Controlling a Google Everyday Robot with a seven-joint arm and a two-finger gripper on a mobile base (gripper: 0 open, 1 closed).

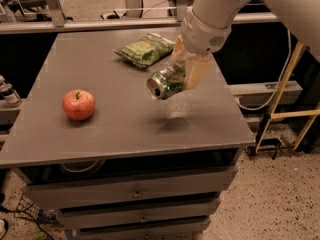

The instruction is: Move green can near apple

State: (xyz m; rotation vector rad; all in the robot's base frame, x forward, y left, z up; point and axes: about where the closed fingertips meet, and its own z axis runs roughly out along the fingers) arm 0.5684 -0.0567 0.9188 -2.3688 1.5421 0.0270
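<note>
Closest to us we've got the drawers (pixel 135 194) under the grey table (pixel 100 139). On the left of the tabletop sits the apple (pixel 78 104), stem up. A bit farther back and to the right, the green can (pixel 165 82) is up off the surface. It's lying sideways, silver end toward the near left, with its shadow on the table below. The gripper (pixel 183 73) hangs over the right part of the table with its fingers clamped on the can. Can and apple are well apart. At the far side a green snack bag (pixel 145 49) lies flat.
</note>
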